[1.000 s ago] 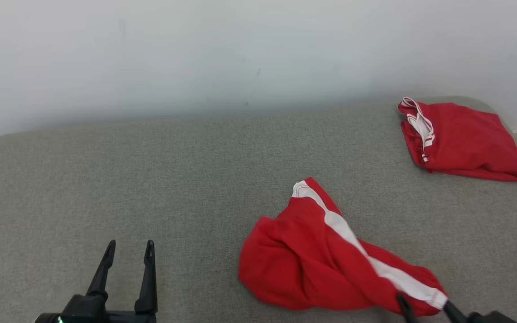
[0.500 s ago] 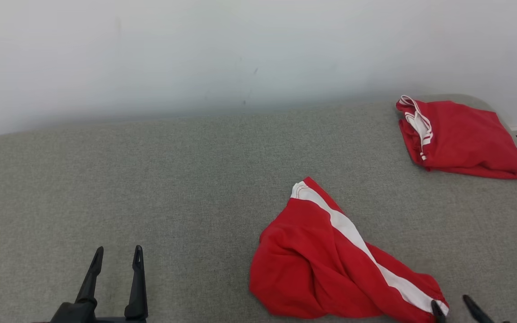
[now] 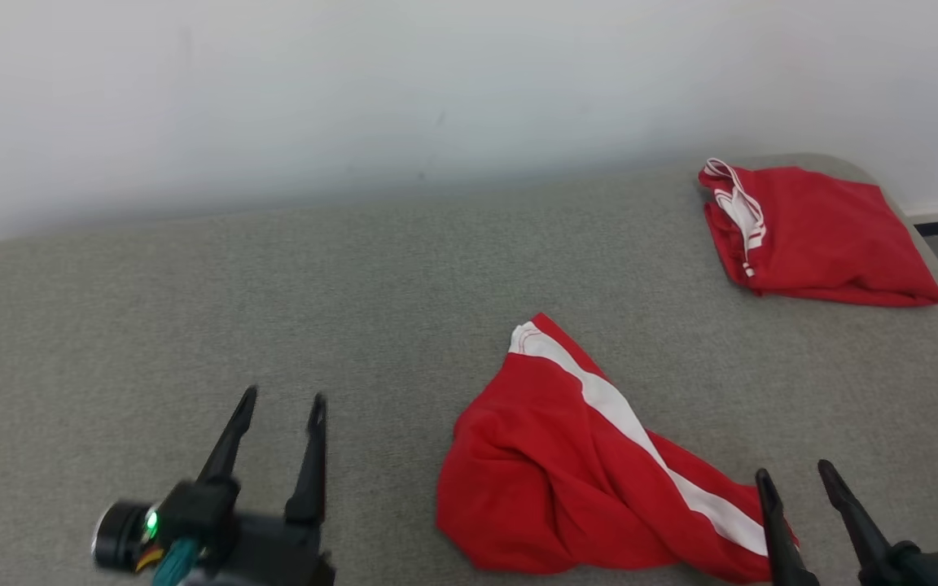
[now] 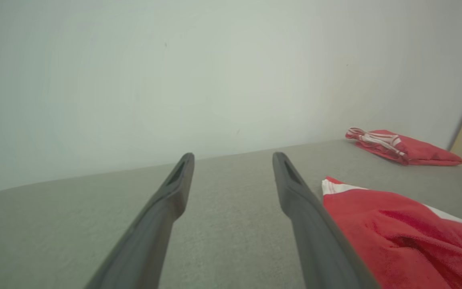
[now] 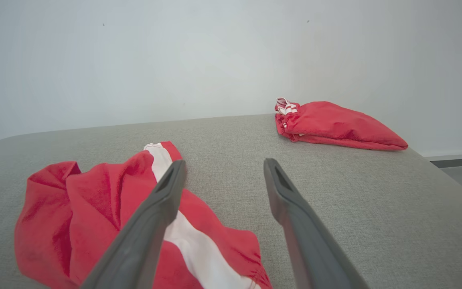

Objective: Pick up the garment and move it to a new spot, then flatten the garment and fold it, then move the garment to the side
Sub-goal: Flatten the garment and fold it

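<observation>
Head view: a white wall [image 3: 436,81] stands above a grey fabric surface [image 3: 192,309]. A crumpled red garment [image 3: 550,480] with a white stripe lies lower centre-right. A folded red garment [image 3: 819,236] lies upper right. The left tool [image 3: 284,396], lower left, and the right tool [image 3: 794,470], lower right, are both spread and empty.

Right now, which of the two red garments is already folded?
The far garment, back right: a flat, squared bundle. The near garment, with the broad white stripe, lies crumpled.
</observation>
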Tool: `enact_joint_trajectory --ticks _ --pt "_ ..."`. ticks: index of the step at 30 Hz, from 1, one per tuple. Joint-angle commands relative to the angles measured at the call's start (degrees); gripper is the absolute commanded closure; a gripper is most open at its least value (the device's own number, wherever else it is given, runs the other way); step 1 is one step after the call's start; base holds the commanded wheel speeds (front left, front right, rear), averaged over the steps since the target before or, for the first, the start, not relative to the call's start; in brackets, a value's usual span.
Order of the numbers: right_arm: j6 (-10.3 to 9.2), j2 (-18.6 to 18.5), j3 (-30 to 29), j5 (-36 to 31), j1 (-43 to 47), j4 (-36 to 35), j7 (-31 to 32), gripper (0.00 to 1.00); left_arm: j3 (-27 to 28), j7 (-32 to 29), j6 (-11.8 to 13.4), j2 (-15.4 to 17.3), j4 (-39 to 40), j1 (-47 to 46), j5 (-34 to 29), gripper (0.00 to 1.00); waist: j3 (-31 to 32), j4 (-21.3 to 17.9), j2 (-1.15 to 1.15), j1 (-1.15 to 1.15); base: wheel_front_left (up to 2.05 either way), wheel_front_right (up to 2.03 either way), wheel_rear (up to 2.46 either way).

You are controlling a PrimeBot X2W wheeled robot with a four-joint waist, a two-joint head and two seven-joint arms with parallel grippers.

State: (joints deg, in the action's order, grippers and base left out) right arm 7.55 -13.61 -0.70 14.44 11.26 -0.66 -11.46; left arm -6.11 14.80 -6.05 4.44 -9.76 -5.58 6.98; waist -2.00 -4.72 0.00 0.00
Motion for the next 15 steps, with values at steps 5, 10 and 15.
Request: enact_joint_trajectory --ticks 5,10,15 --pt "-0.16 2.9 3.0 -1.3 -3.4 0.6 -1.4 0.0 -6.3 -5.0 -1.4 2.0 -6.4 -12.6 2.8 0.0 -2.9 -4.7 0.0 0.0 0.0 0.0 0.0" --pt "-0.16 4.8 6.2 -1.4 -7.4 2.8 -2.4 0.0 -18.5 -14.1 -1.4 6.9 -12.1 -24.2 13.3 0.0 -5.6 -9.4 0.0 0.0 0.0 0.0 0.0" --pt "-0.16 6.1 8.3 -0.9 -10.8 5.4 -3.3 0.0 -27.9 -20.2 -1.3 12.6 -14.5 -31.6 22.4 0.0 -7.9 -13.3 0.0 0.0 0.0 0.0 0.0"
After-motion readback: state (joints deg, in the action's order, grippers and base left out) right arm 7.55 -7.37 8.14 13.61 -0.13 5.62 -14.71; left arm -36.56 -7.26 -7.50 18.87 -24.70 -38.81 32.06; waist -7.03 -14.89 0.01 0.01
